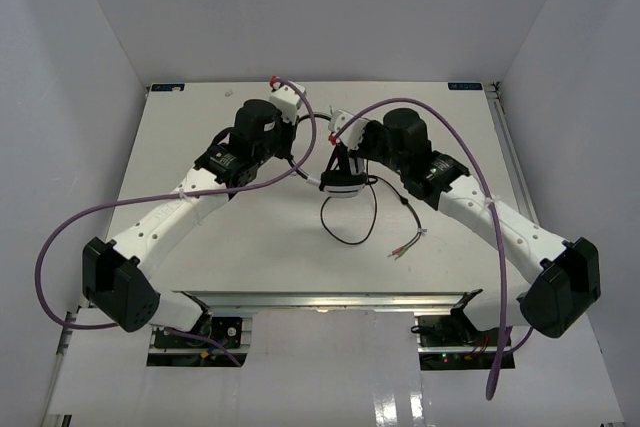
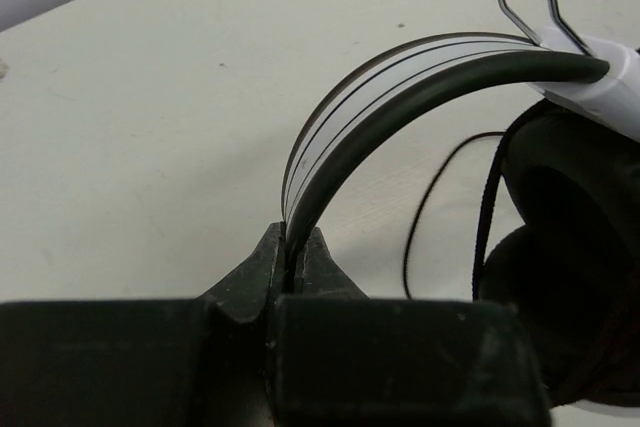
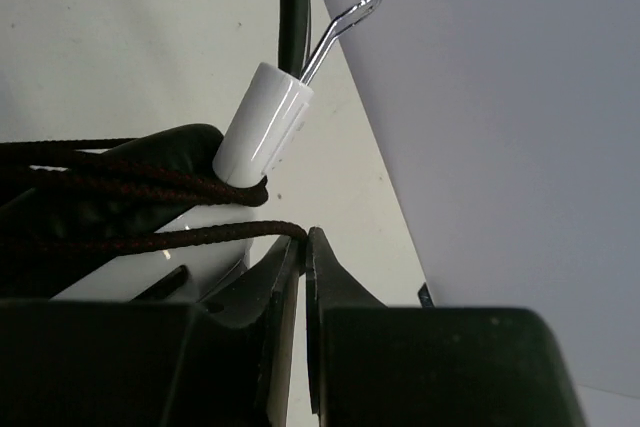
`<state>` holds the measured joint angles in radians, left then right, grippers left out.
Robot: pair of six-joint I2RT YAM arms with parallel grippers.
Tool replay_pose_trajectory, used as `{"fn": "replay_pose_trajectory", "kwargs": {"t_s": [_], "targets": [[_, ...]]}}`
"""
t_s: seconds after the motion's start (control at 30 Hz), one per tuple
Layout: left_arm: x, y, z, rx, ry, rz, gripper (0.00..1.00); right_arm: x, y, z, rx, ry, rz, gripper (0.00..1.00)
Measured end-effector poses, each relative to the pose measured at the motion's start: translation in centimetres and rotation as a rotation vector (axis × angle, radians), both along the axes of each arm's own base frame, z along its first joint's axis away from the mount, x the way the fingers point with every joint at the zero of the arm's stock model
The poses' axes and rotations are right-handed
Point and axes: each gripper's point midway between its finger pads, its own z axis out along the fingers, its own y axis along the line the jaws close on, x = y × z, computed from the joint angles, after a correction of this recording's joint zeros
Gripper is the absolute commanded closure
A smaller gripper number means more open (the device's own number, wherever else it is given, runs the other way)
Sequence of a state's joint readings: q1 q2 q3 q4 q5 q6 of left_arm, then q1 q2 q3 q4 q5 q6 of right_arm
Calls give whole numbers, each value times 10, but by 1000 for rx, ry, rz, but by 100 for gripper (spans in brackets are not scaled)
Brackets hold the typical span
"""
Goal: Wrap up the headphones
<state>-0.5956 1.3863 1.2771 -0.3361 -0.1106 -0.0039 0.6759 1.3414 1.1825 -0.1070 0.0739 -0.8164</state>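
The headphones (image 1: 342, 185) hang between my two grippers over the middle of the table (image 1: 200, 137). My left gripper (image 2: 293, 242) is shut on the thin black headband (image 2: 400, 77), which arcs up and to the right toward a white slider piece (image 2: 610, 87) and a black earcup (image 2: 570, 247). My right gripper (image 3: 305, 237) is shut on the braided black cord (image 3: 150, 237) just beside the white earcup body (image 3: 170, 267). Two more turns of cord lie across the earcup under the white slider (image 3: 260, 127). In the top view the loose cord (image 1: 345, 227) loops on the table and ends in small plugs (image 1: 405, 245).
White walls enclose the table on three sides, with the right wall (image 3: 500, 97) well away from my right gripper. Purple cables (image 1: 120, 209) trail from both arms. The table's front edge (image 1: 330, 297) runs just before the arm bases.
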Motion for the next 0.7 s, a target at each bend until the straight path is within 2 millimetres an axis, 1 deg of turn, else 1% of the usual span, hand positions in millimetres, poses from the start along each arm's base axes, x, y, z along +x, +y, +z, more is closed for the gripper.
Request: {"fn": "replay_pose_trajectory", "kwargs": {"t_s": [0.1,0.2,0.3,0.37,0.4,0.5,0.6,0.7], "targets": [[-10,-3,3,-65,21,-21,100,2,-2,1,125,79,70,90],[-17,-7,7,-138,48,-27,100,-3,-4,8,274,179,190,79],[-25,-19,10,-215,89,-64,100,-16,-3,13,388,285,310,62],[-34,-29,13,-266,128,-110,100,-25,0,12,446,367,377,44],[-39,-34,16,-289,144,-130,100,-30,4,11,469,407,408,38],[-50,-44,25,-343,181,-173,100,-45,14,3,527,523,487,31],[-55,-49,35,-392,211,-185,100,-58,18,-3,567,605,536,28],[-58,-52,52,-464,217,-182,100,-70,21,-7,623,687,584,25]]}}
